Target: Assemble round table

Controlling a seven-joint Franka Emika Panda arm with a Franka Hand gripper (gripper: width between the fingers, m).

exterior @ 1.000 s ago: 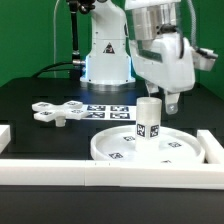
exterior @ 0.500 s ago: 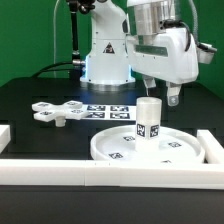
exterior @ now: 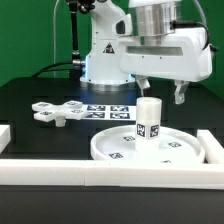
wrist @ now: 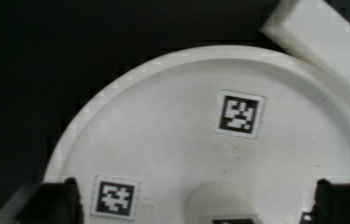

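Note:
The round disc lies flat near the table's front, tags on its face. The short cylindrical leg stands upright on its middle. The cross-shaped base piece lies on the black table at the exterior view's left. My gripper hangs open behind the leg and to its right, holding nothing. In the wrist view the disc fills the frame, the leg's lower part shows between the dark fingers, and the gripper is spread wide.
The marker board lies behind the disc. White border rails run along the front, at the exterior view's right and left; one shows in the wrist view. The arm's base stands at the back.
The hand has turned about its vertical axis, now broadside to the exterior camera, with its fingers behind the leg and to its right. The leg, disc and base piece have not moved.

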